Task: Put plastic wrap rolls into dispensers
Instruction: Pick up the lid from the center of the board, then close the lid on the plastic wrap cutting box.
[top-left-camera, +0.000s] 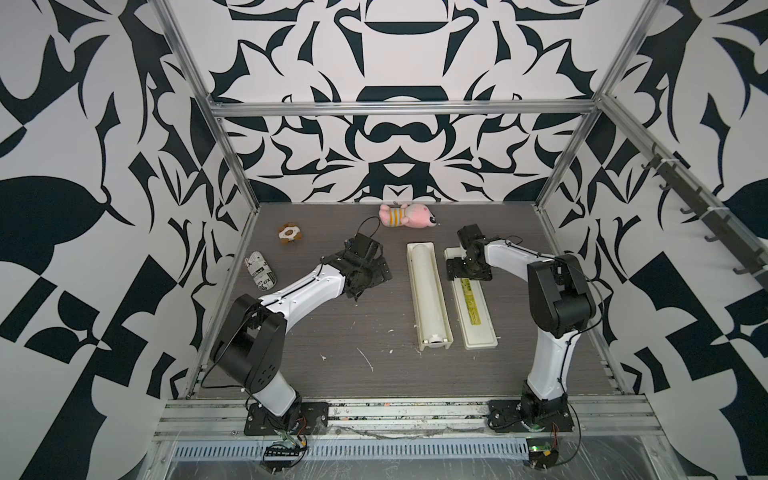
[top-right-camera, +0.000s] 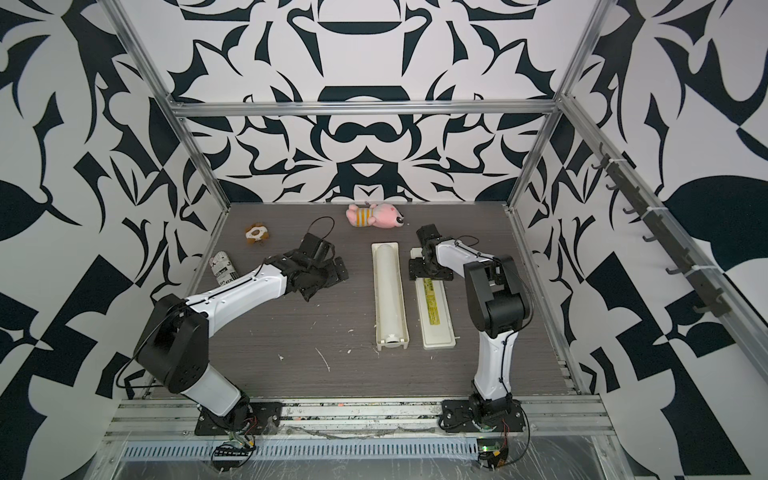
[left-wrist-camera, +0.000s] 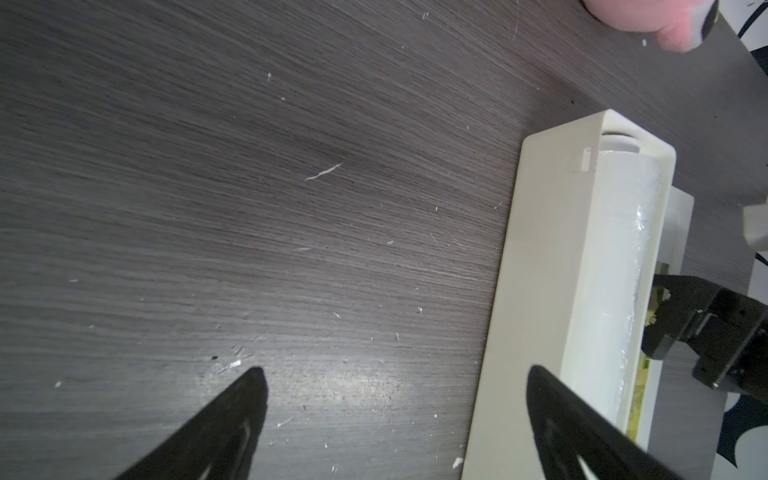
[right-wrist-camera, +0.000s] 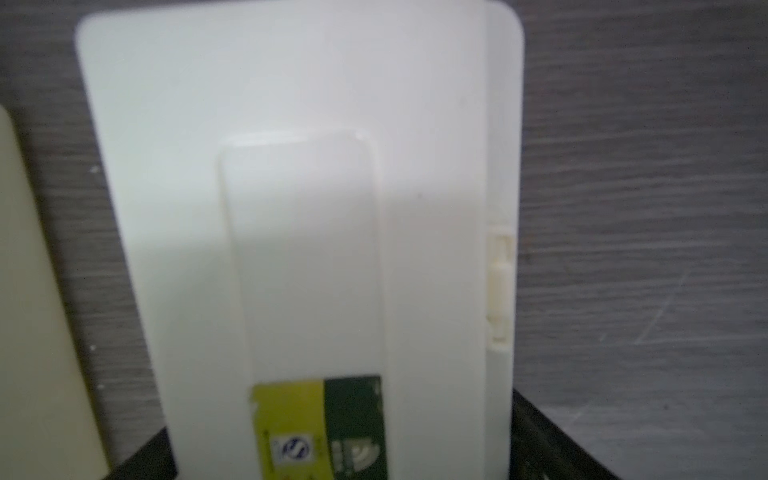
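- In both top views the plastic wrap roll (top-left-camera: 427, 291) lies in the open dispenser (top-left-camera: 434, 344) at the middle of the surface (top-left-camera: 332, 332), with the lid (top-right-camera: 436, 324) just beside it. The right gripper (top-left-camera: 469, 272) is over the lid's far end.
- Left wrist: left gripper (left-wrist-camera: 395, 370), fingers apart above the surface, beside the dispenser.
- Right wrist: fingers (right-wrist-camera: 548, 449) straddle the lid; clamped or not, cannot tell.

table (left-wrist-camera: 249, 208): matt grey woodgrain | dispenser (left-wrist-camera: 540, 270): smooth cream plastic | roll (left-wrist-camera: 623, 249): glossy film | toy (top-left-camera: 409, 215): plush cloth

Patterned walls (top-left-camera: 395, 62), dark woodgrain tabletop (top-left-camera: 332, 332)
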